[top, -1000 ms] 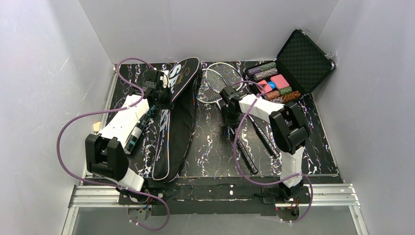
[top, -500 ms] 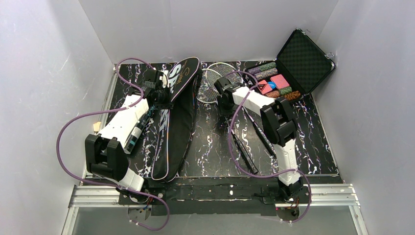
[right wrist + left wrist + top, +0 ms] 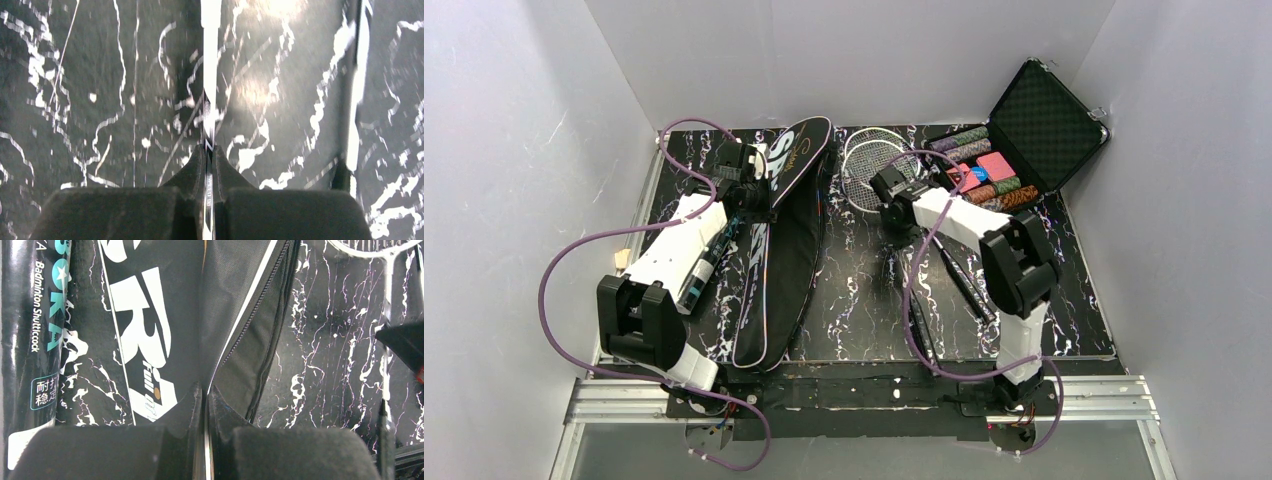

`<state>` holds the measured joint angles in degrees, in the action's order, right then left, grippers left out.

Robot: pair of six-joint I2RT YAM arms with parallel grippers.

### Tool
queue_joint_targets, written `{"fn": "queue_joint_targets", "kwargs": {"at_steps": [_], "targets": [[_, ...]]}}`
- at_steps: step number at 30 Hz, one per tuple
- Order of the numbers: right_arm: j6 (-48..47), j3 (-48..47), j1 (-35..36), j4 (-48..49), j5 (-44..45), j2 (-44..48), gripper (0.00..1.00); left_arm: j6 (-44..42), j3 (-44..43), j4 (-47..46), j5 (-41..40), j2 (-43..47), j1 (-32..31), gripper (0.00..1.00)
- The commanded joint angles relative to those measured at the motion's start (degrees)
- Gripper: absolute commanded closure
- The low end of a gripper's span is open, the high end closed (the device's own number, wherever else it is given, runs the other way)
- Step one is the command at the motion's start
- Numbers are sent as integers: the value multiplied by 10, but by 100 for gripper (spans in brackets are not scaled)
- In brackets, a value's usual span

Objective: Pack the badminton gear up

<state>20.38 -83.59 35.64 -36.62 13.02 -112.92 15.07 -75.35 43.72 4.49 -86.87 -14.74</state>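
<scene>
Two robot arms are reaching over a black marble-patterned table (image 3: pixel 854 290), seen from above. The left gripper (image 3: pixel 205 392) is pressing its fingers together on the white-piped edge of a long black racket bag (image 3: pixel 786 240). The bag is lying lengthwise left of the table's middle, and its zip is standing open where the gripper is holding it. A black shuttlecock tube (image 3: pixel 30 325) with teal lettering is lying just beside the bag on its left, partly under the left arm. The right gripper (image 3: pixel 208 155) is pinching the thin shaft of a racket (image 3: pixel 210 60), and the shaft is running straight out from between its fingers over the table. A second racket (image 3: pixel 356 85) is lying beside it to the right. Both rackets' white-strung heads are overlapping near the far edge, between the bag and an open black poker chip case (image 3: pixel 1049 120). The case is sitting in the far right corner with rows of coloured chips inside.
</scene>
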Motion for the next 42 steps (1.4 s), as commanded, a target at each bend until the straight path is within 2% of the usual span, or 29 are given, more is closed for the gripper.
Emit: {"fn": "queue_joint_targets", "kwargs": {"at_steps": [1,11,20,29,34,42], "targets": [[17,22,41,-53,36,120,99,-4,0,-3,2,29,3,100],[90,110,159,-163,32,276,99,-5,-9,-5,26,-5,3,100],[156,136,261,-238,22,323,99,2,-25,-8,44,-36,2,100],[166,63,323,-245,2,253,99,7,-20,-15,60,-49,-13,100],[134,15,324,-231,3,199,99,4,-15,-20,80,-40,-18,100],[79,-116,292,-221,9,75,99,9,-9,-25,170,-16,-19,100]]}}
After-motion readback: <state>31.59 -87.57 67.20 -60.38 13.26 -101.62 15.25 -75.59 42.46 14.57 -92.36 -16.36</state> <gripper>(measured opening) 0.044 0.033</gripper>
